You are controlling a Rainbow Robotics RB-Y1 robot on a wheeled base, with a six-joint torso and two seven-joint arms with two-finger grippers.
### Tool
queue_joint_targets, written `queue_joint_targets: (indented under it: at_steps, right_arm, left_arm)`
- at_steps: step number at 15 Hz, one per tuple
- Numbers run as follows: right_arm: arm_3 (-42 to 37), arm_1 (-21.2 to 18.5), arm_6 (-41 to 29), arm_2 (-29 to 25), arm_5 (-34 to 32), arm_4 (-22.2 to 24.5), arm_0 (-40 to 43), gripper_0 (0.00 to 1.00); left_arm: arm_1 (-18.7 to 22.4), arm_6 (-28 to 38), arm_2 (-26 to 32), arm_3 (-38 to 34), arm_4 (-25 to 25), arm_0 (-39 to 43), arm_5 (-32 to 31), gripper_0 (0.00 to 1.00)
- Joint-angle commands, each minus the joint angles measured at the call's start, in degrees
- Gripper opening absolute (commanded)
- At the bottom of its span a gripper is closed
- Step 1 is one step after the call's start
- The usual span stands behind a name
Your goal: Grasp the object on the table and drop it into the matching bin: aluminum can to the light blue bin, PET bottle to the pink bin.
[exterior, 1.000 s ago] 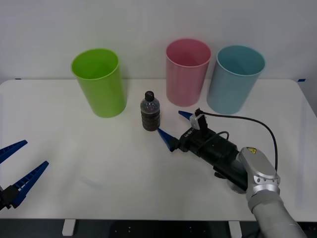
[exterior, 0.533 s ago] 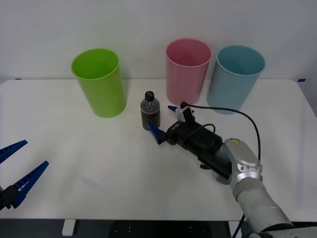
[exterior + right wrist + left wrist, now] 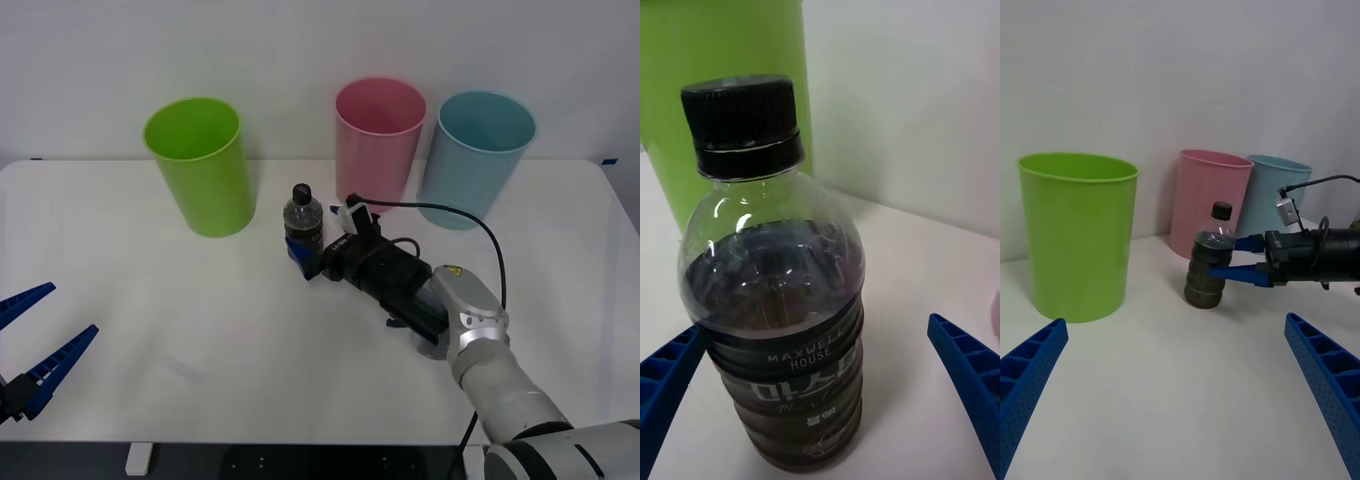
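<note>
Front view: PET bottle (image 3: pixel 303 229), upright on the table (image 3: pixel 180 310), just in front of the gap between lime green bin (image 3: pixel 199 165) and pink bin (image 3: pixel 379 144). Right gripper (image 3: pixel 312 251) has advanced from beside the bottle to straddle it, fingers spread, one touching or nearly touching the label, nothing clamped; judged ready to close. Left gripper (image 3: pixel 35 345) parked open near the table's left edge. Light blue bin (image 3: pixel 475 158) right of the pink. No contents visible in any bin.
</note>
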Motion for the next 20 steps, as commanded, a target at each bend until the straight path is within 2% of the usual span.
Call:
queue_joint_targets:
  at_steps: [1, 15, 16, 17, 20]
  right_arm:
    - [0.0, 0.0, 0.7, 0.8, 2.6, -0.3, -0.1, 1.0]
    - [0.0, 0.0, 2.1, 3.7, 3.4, -2.1, 0.0, 1.0]
    - [0.0, 0.0, 2.4, 3.9, 3.4, -2.3, -0.1, 0.23]
    - [0.0, 0.0, 2.4, 4.1, 3.5, -2.5, -0.1, 0.0]
    - [0.0, 0.0, 2.6, 4.2, 3.6, -2.6, -0.1, 0.0]
  left_arm:
    - [0.0, 0.0, 0.0, 0.0, 0.0, 0.0, 0.0, 1.0]
    - [0.0, 0.0, 0.0, 0.0, 0.0, 0.0, 0.0, 1.0]
    - [0.0, 0.0, 0.0, 0.0, 0.0, 0.0, 0.0, 1.0]
    - [0.0, 0.0, 0.0, 0.0, 0.0, 0.0, 0.0, 1.0]
    - [0.0, 0.0, 0.0, 0.0, 0.0, 0.0, 0.0, 1.0]
